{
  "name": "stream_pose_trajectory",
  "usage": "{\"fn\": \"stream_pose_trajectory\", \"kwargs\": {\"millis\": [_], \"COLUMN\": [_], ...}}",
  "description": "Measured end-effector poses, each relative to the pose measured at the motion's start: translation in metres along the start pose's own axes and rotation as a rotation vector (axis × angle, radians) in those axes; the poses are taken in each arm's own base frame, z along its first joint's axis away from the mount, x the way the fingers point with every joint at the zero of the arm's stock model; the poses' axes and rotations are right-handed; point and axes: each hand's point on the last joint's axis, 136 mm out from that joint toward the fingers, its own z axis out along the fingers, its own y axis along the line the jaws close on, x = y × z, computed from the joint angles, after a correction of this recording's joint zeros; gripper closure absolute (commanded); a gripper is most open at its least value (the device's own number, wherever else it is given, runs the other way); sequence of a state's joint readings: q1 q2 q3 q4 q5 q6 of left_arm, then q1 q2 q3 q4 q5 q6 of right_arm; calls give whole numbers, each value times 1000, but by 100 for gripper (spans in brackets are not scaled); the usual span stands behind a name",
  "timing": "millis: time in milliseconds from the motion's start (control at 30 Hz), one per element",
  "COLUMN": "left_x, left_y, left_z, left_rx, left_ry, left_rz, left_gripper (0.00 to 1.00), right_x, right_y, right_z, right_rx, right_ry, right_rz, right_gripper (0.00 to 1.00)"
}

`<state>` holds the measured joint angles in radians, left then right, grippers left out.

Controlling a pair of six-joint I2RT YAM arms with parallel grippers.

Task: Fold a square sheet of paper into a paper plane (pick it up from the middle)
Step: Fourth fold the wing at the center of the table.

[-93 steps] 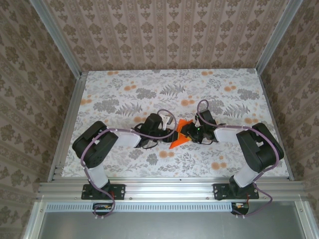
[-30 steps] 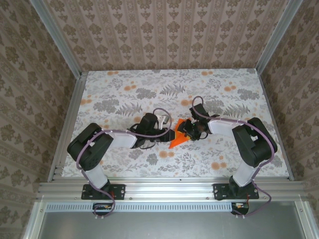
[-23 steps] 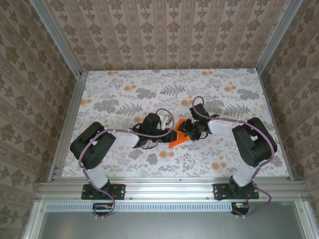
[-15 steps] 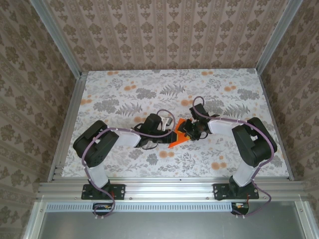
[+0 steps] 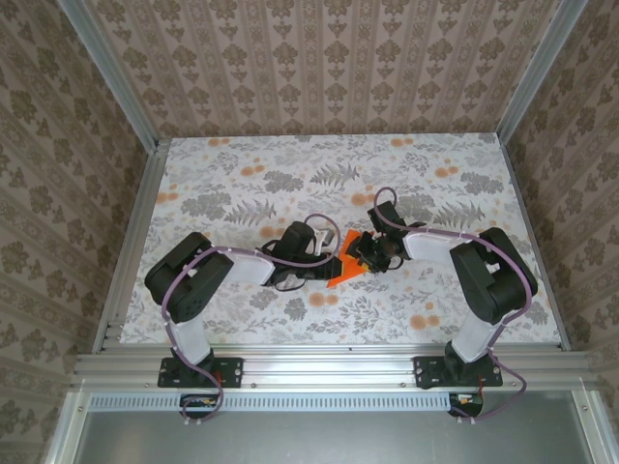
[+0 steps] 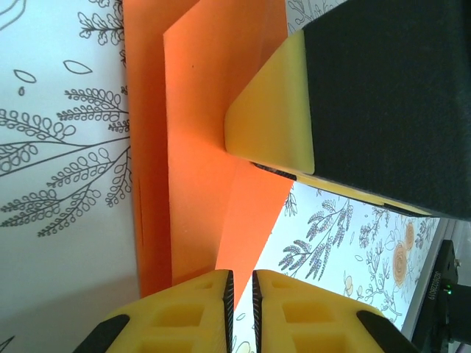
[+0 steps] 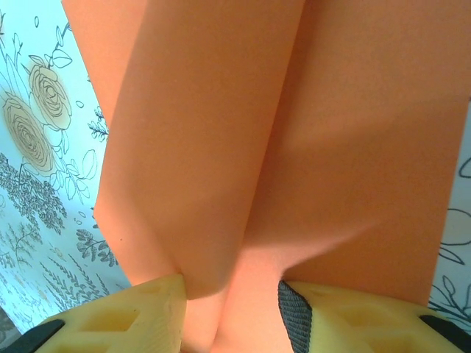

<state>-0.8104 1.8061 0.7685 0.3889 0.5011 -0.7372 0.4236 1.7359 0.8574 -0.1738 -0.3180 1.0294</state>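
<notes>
I count 1 square sheet of paper (image 5: 337,276), folded, at frame centre on the bench (image 5: 242,184) | 2 claws: left claw (image 6: 237,294) nearly shut over its edge, empty | right claw (image 7: 229,309) parted, fold between its pads

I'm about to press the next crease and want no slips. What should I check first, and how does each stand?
1. Left gripper pinching the square sheet of paper: not ok, jaws nearly shut but empty.
2. Right gripper holding firmly: not ok, jaws apart, paper bowed between them.
3. Sheet flat on the tablecloth: not ok, layers lifted.
4. Fold edges aligned: cannot tell.
</notes>
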Motion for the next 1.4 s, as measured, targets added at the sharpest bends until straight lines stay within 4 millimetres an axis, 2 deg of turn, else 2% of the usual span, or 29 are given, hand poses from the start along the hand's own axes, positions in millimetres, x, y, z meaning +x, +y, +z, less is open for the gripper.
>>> {"fn": "stream_pose_trajectory", "kwargs": {"millis": [867,1133,1400], "left_x": [0,-1,-3], "left_y": [8,10,8], "left_z": [6,6,4], "left_rx": [-24,-36,-31], "left_ry": [1,-8,-16], "left_rz": [0,0,4], "left_gripper": [83,83,78], "right_x": [0,-1,-1], "right_y": [-1,0,0], "right_z": [1,1,2], "right_rx": [4,4,42], "right_ry": [-2,-2,-5], "right_rz": [19,18,10], "right_gripper": [57,52,51]}}
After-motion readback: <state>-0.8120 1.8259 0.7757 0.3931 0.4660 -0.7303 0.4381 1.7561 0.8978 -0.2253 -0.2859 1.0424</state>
